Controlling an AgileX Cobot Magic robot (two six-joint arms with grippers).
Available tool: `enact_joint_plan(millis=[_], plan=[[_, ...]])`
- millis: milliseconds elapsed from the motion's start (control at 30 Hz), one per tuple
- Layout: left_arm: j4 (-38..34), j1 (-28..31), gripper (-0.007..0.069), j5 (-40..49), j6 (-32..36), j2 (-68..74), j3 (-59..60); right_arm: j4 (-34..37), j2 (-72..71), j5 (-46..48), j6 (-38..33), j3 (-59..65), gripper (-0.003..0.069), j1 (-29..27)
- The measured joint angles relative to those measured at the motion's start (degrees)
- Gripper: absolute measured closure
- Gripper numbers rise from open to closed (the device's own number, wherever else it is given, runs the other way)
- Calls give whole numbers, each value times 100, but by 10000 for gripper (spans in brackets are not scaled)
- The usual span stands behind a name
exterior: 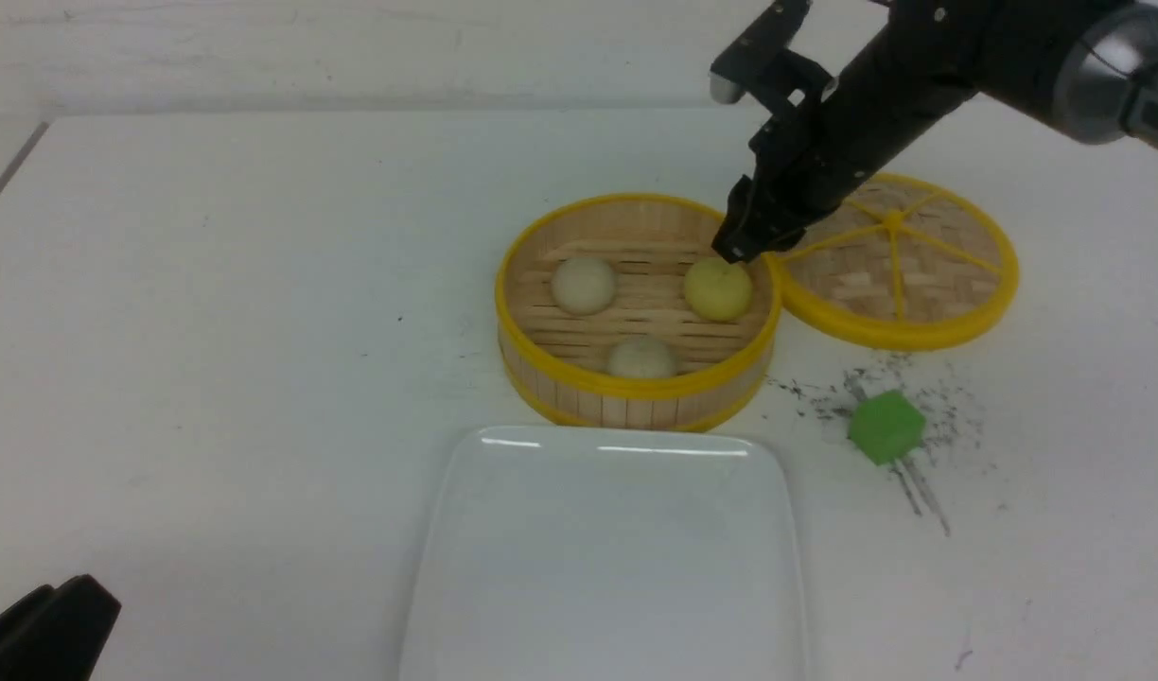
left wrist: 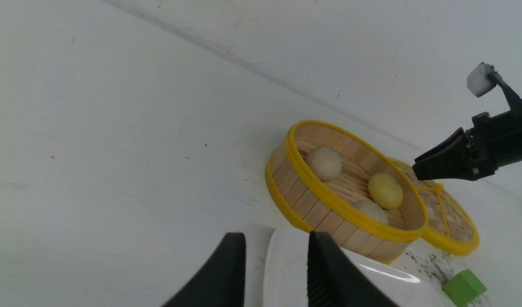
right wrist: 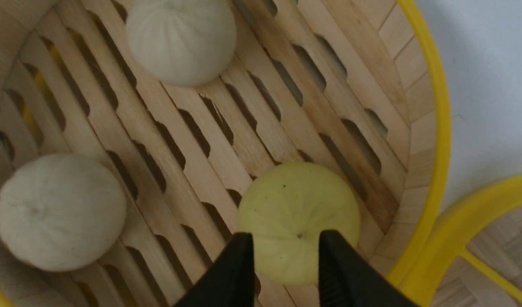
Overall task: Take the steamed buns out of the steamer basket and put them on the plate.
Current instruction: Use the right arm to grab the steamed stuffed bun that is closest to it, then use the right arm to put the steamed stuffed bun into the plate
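Plate (exterior: 598,567) at bottom centre, basket (exterior: 636,388) just above it on a white tabletop (exterior: 210,331).
Yellow bun (exterior: 718,288) sits at the basket's right, two pale buns (exterior: 584,284) (exterior: 641,358) at its left and front. Right gripper (right wrist: 286,238) hangs over the yellow bun, jaws parted, holding nothing. Left gripper (left wrist: 276,238), at lower left, is likewise parted and empty. Dark smudges (exterior: 815,392) mark the tabletop around a green cube (exterior: 886,427) at right. Lid (exterior: 901,274) lies flat just right of the basket. Pale wall (exterior: 352,47) runs along the top.
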Motion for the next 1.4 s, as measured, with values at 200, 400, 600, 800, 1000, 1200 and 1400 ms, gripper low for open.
enact_joint_plan(millis=[200, 400, 600, 800, 1000, 1200, 1400], plan=[[0, 0, 384, 4, 6, 0, 0, -46, 200, -117, -146, 0, 375, 0], [0, 0, 384, 4, 11, 0, 0, -46, 298, -201, -151, 0, 328, 0], [0, 0, 384, 13, 11, 0, 0, -39, 470, -304, -151, 0, 324, 0], [0, 0, 384, 13, 11, 0, 0, -25, 517, -407, -151, -2, 409, 0], [0, 0, 385, 18, 11, 0, 0, 89, 511, -499, -151, -2, 648, 0], [0, 0, 385, 18, 11, 0, 0, 208, 246, -448, -151, -2, 648, 0], [0, 0, 385, 25, 11, 0, 0, 228, -634, -4, -151, -2, 645, 0]])
